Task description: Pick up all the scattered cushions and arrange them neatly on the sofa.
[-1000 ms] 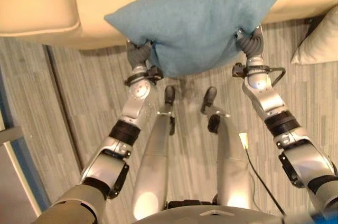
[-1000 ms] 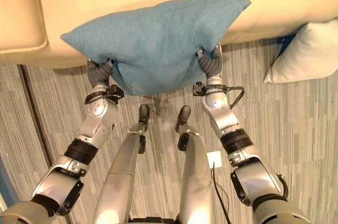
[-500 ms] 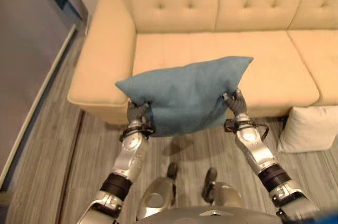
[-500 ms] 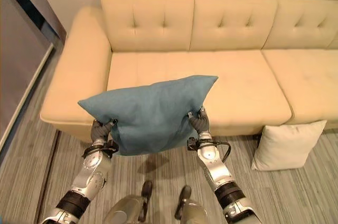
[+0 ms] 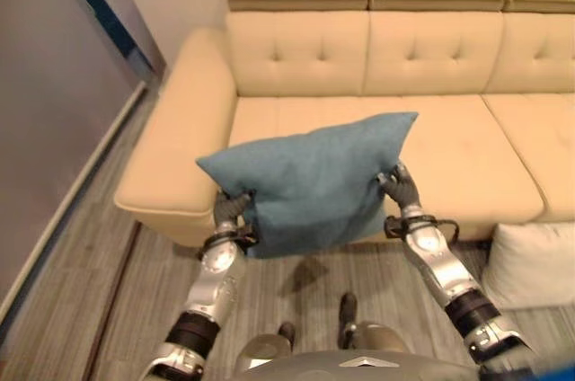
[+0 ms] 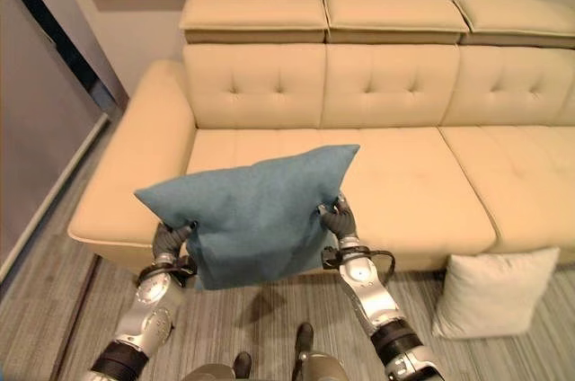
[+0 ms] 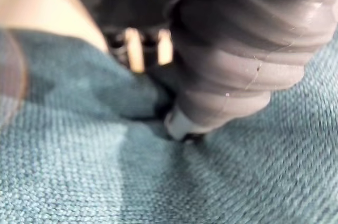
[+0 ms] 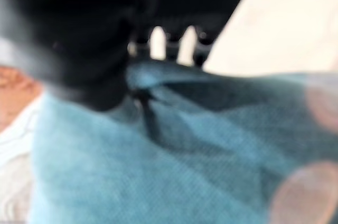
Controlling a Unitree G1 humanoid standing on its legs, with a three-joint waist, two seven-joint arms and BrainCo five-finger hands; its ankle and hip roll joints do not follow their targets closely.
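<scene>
1. Two grips carry the blue cushion (image 5: pixel 310 179): your left robot hand (image 5: pixel 231 211) pinches its lower edge on one side and your right robot hand (image 5: pixel 402 189) pinches the opposite side. This keeps the cover spread flat rather than sagging from one corner.
2. Each wrist view shows the teal fabric bunched up against the hand's dark cover, so both hands are closed on cloth, not just pressed against it.
3. You hold the cushion in the air in front of the sofa (image 6: pixel 395 174), over the front edge of its leftmost seat and clear of the floor (image 6: pixel 54 309). That height should let it pass over the seat's front edge without dragging.
4. One white cushion (image 6: pixel 492 291) sits on the floor, leaning against the sofa's front, towards the sofa's right end and well apart from the blue one. I judge it is the next to collect.
5. Seats behind the blue cushion are bare, so you can likely set it against the backrest near the left armrest (image 5: pixel 175 143).
</scene>
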